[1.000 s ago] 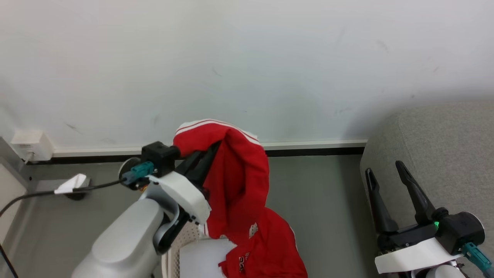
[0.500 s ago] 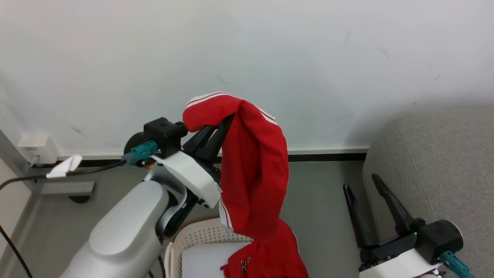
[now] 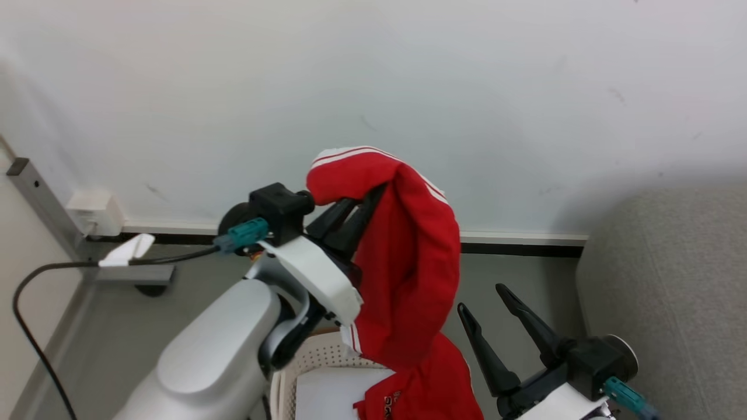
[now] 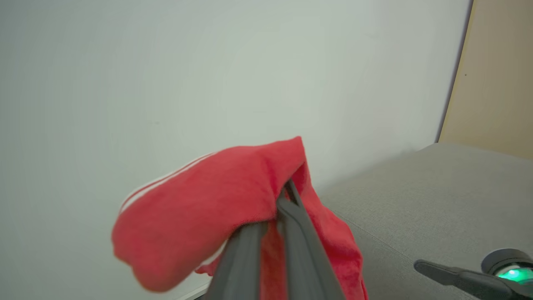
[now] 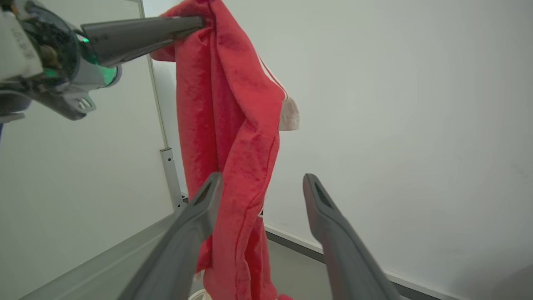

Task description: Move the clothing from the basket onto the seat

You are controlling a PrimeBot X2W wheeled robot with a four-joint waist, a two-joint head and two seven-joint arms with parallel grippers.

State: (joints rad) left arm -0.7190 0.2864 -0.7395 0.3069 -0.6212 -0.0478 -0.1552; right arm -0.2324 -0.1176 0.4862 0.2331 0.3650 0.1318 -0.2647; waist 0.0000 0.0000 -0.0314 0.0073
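left gripper [image 3: 373, 195] clamped tight on the red clothing [image 3: 408, 262], raised high before the white wall [image 3: 373, 70]. the cloth folds over its fingers and hangs straight down. more red cloth lies over the right rim of the basket [image 3: 327, 353], beside a white pad [image 3: 327, 391] inside; one piece or two, cannot tell. right gripper [image 3: 480, 297] spread wide, empty, just right of the hanging cloth. grey seat [image 3: 665, 280] at far right, apart from the cloth.

You see your left gripper [image 4: 285, 195] clamped on a soft bright red garment with white stripes [image 4: 200, 208], draped over its dark fingers [image 4: 300, 233]; pale wall [image 4: 166, 62] behind, light grey fabric sofa [image 4: 437, 196] lower right.
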